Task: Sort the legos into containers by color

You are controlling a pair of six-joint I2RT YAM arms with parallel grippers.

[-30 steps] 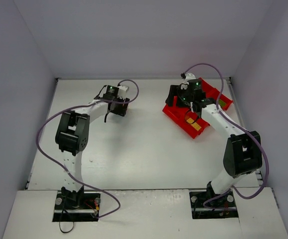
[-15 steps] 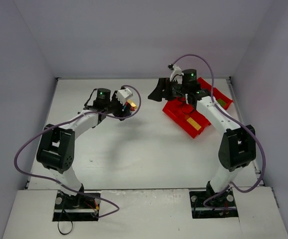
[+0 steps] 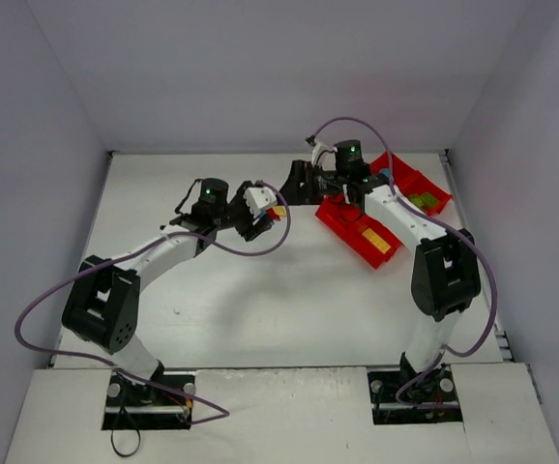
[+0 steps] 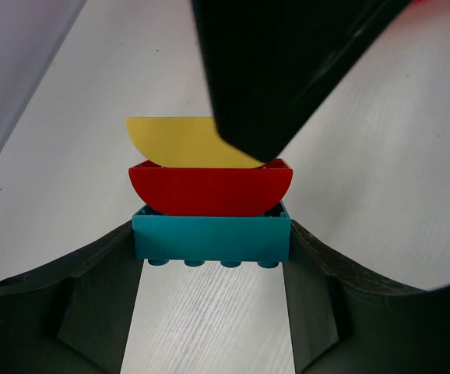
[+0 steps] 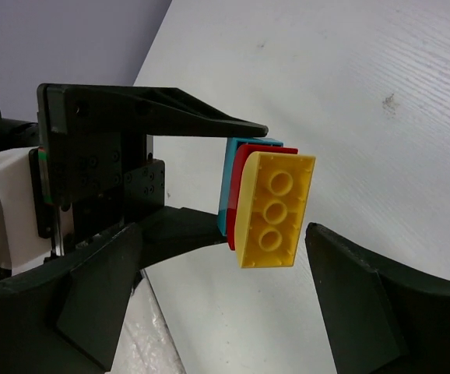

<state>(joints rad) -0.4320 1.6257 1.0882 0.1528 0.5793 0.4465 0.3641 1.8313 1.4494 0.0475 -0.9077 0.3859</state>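
Observation:
My left gripper [image 3: 263, 209] is shut on a stack of three legos held above the table. In the left wrist view the gripper [image 4: 211, 257] clamps the cyan brick [image 4: 211, 238], with a red brick [image 4: 209, 188] and a yellow brick [image 4: 180, 139] stacked beyond it. My right gripper [image 3: 295, 184] is open, and in its wrist view [image 5: 225, 261] its fingers stand either side of the yellow brick [image 5: 275, 209], not touching it. One right finger [image 4: 287, 62] hangs over the stack. The red tray [image 3: 352, 224] lies to the right, with a yellow lego [image 3: 381, 243] and a green one [image 3: 420, 201] in separate compartments.
The right arm crosses over the tray and hides its middle. White walls close the table at the back and both sides. Purple cables loop off both arms above the table.
The left gripper has carried the stack right toward the middle. The right gripper has swung left off the tray and now faces the stack.

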